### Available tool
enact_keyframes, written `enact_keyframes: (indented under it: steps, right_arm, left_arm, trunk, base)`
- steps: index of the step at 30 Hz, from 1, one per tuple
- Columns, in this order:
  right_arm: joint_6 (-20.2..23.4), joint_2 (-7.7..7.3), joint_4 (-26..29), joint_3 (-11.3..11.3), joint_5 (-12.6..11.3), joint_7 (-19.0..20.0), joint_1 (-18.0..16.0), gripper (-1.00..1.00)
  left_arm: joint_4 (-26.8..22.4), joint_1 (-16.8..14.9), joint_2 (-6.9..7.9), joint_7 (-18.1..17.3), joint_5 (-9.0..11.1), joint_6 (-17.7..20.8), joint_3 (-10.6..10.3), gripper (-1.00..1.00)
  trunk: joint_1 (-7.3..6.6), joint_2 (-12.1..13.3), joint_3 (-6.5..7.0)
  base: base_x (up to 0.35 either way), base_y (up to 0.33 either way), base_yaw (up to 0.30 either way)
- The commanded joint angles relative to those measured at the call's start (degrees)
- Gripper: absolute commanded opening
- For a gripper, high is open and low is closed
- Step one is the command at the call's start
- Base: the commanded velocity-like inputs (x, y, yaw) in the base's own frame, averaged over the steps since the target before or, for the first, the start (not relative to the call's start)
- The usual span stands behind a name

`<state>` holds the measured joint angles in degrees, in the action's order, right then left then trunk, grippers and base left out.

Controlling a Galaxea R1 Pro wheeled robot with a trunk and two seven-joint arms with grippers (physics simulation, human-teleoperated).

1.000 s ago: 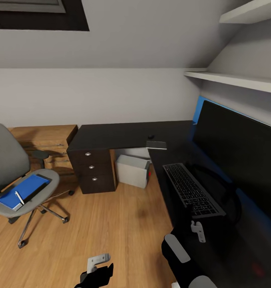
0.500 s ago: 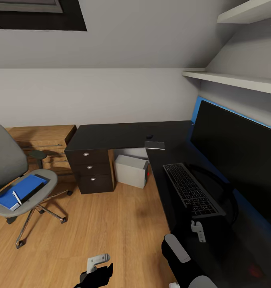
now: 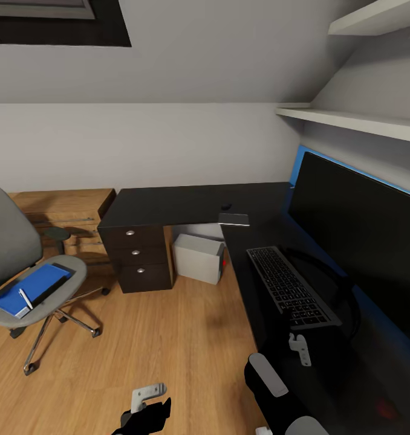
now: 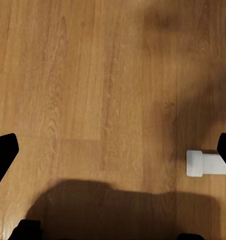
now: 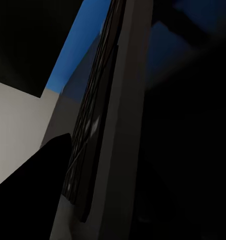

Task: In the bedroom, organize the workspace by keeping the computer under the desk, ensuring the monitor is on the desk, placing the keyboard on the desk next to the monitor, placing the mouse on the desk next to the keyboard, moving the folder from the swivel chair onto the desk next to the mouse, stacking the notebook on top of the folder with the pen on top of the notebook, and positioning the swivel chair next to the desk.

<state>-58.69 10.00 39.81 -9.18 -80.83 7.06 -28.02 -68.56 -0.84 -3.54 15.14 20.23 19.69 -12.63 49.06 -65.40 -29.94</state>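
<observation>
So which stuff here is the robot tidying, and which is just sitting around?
For the job:
desk
monitor
keyboard
computer
folder
swivel chair

Just there:
wooden shelf unit
wall shelves
blue wall panel

Place: my home-office corner | sloped ceiling, wood floor | desk, monitor on it, swivel chair beside

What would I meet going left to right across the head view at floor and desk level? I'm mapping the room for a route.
swivel chair carrying the folder → black drawer unit → computer → keyboard → monitor
</observation>
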Motion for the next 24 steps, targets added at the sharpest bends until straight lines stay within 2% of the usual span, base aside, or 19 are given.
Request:
enact_keyframes:
  steps: [1,24]
  right_arm:
    - [-0.02,0.00,-0.44,0.13,-5.38,0.41,-0.02,1.00]
    - [-0.02,0.00,-0.51,0.13,-5.39,0.49,-0.02,1.00]
  left_arm:
    - [-0.11,-0.03,0.02,0.50,0.60,0.17,-0.11,1.00]
    - [-0.09,-0.03,0.02,0.50,0.60,0.17,-0.09,1.00]
  trunk:
    - [0.01,-0.03,-0.06]
    - [0.01,-0.03,-0.06]
  base:
    - [0.000,0.000,0.000]
    - [-0.008,-0.018,0.000]
